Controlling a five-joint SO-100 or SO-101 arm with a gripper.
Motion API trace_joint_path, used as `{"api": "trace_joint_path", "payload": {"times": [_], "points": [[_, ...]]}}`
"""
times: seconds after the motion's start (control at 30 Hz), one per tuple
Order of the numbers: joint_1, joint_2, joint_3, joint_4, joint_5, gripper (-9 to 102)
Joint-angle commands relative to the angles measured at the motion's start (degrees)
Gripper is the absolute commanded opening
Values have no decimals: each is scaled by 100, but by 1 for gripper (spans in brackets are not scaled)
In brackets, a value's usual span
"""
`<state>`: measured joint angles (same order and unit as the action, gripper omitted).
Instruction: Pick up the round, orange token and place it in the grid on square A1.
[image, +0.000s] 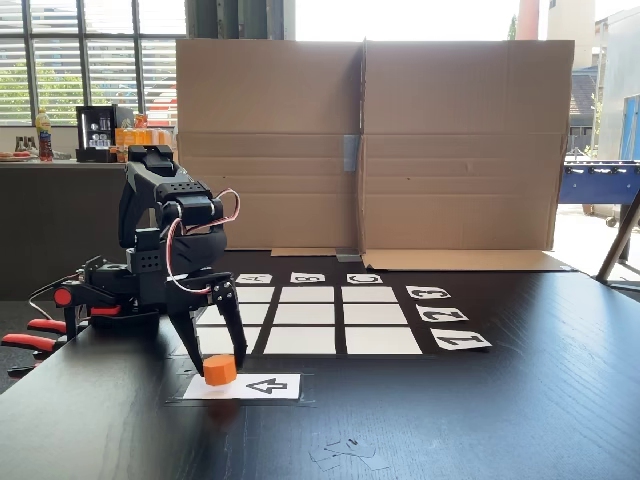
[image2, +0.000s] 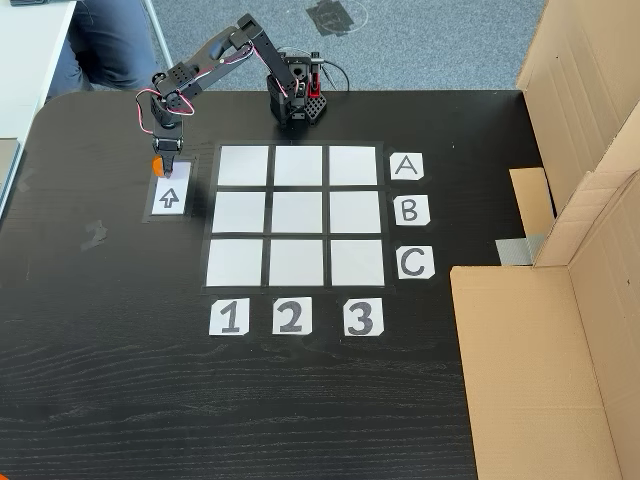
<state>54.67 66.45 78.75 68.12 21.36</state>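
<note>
Orange token (image: 220, 369) sits right on the near end of the arrow card (image: 262, 386), and the gripper (image: 212, 361) hangs directly over it, fingers closed on it from either side, token clamped by the look of it. From the gripper, square A1 (image2: 243, 166) of the grid (image2: 297, 216) lies just beside, off to the right in the overhead-style fixed view, so it's a short sideways hop now that the jaws have closed.
</note>
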Motion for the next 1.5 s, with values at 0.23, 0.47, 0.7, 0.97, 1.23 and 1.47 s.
{"api": "trace_joint_path", "payload": {"times": [0.23, 0.47, 0.7, 0.97, 1.23, 1.47], "points": [[-26, 923, -149, 387, -44, 5], [-105, 1608, 167, 606, -53, 5], [-308, 2733, 1195, 615, -62, 5], [-510, 4104, 2435, 615, -70, 5], [-765, 5353, 3674, 633, -70, 5], [-1134, 6354, 4790, 633, -70, 5]]}}
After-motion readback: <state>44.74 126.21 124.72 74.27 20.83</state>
